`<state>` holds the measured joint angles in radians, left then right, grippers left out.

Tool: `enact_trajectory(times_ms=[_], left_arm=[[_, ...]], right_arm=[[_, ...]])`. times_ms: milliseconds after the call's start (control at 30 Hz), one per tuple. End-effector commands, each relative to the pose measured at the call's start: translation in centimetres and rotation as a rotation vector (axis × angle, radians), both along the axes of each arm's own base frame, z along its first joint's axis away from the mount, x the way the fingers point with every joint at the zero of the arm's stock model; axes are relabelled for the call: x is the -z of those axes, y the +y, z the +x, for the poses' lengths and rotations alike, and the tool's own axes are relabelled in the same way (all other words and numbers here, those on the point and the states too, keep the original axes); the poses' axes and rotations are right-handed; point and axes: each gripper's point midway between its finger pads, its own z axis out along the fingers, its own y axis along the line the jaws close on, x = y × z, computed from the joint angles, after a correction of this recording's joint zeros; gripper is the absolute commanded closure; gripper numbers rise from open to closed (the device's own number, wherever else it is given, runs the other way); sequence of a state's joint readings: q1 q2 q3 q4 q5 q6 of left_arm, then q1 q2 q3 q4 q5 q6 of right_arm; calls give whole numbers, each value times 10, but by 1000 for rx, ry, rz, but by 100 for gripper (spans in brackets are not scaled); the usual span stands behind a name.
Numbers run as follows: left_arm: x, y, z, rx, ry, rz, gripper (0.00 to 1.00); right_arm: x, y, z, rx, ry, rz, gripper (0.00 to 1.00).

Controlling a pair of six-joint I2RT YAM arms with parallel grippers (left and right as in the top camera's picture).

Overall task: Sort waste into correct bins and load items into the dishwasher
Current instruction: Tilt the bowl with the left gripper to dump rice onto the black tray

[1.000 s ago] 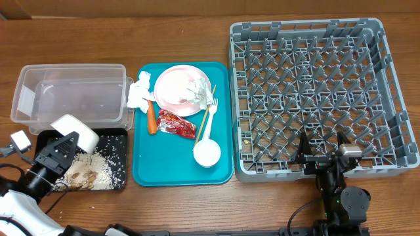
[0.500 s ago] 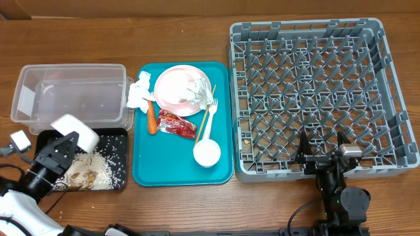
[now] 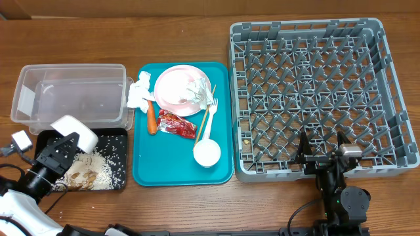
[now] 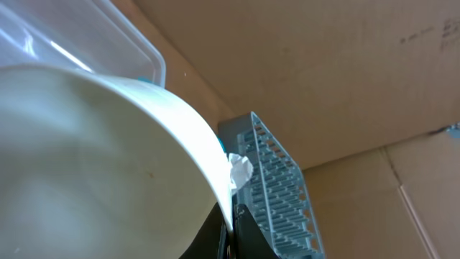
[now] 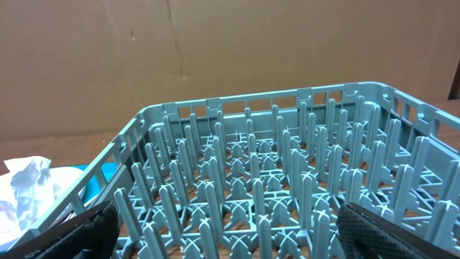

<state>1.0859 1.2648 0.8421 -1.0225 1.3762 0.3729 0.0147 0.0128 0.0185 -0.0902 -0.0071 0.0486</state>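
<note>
Barely anything is shifting: the left claw (image 4: 228,239) is staying clamped on the tipped white bowl (image 4: 108,144) over the black tray (image 3: 117,136), scraps (image 3: 105,168) likely emptied; the right claw (image 3: 322,149) is idling, fingers apart.

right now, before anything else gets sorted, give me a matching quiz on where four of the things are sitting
Things:
1 carrot
2 small white cup
3 rice scraps
4 white plastic fork

Places:
a in the black tray
b front right part of the teal tray, nearest the robot
c just left of the red snack wrapper
d alongside the wooden chopstick, on its right

Pairs: 1-c, 2-b, 3-a, 4-d
</note>
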Motion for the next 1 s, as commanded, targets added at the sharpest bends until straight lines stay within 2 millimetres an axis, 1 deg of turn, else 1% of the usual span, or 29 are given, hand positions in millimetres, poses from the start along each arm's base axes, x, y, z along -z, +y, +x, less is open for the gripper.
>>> enact_trajectory(times_ms=[0,33,67,100,133,167,200,233,267,300,333,400,433,500,567,633,667,700,733,767,833,900,967], left_arm=[[-6,-2,2,26,-60,45,96],[-2,2,3,24,-55,90,96],[3,4,4,7,-6,57,96],[1,3,3,1,8,7,96],[-5,-2,2,13,-27,-12,96],[-10,-4,2,27,-75,20,96],[-9,-3,2,33,-92,69,96],[-1,3,4,27,-61,115,96],[5,5,4,9,-7,89,96],[4,1,2,5,17,22,96],[-1,-2,2,21,-26,45,96],[0,0,3,32,-51,109,96],[1,-1,2,30,-38,88,96],[-5,-5,1,36,-66,61,96],[-4,-3,2,40,-80,104,96],[-6,-6,1,34,-62,39,96],[-10,-9,0,39,-82,33,96],[-4,-5,1,45,-86,116,96],[3,0,2,38,-44,138,96],[11,3,2,17,22,107,96],[9,0,1,15,35,59,96],[7,-2,2,24,13,69,96],[11,0,2,25,30,92,96]], right_arm=[[2,-1,0,6,-5,-4,0],[2,-1,0,6,-5,-4,0],[2,-1,0,6,-5,-4,0],[1,-1,0,6,-5,-4,0],[2,-1,0,6,-5,-4,0],[2,-1,0,6,-5,-4,0],[2,-1,0,6,-5,-4,0],[1,-1,0,6,-5,-4,0],[2,-1,0,6,-5,-4,0],[1,-1,0,6,-5,-4,0],[2,-1,0,6,-5,-4,0],[1,-1,0,6,-5,-4,0],[1,-1,0,6,-5,-4,0],[1,-1,0,6,-5,-4,0],[1,-1,0,6,-5,-4,0],[2,-1,0,6,-5,-4,0],[1,-1,0,6,-5,-4,0],[1,-1,0,6,-5,-4,0],[2,-1,0,6,-5,-4,0],[2,-1,0,6,-5,-4,0],[1,-1,0,6,-5,-4,0],[1,-1,0,6,-5,-4,0],[1,-1,0,6,-5,-4,0]])
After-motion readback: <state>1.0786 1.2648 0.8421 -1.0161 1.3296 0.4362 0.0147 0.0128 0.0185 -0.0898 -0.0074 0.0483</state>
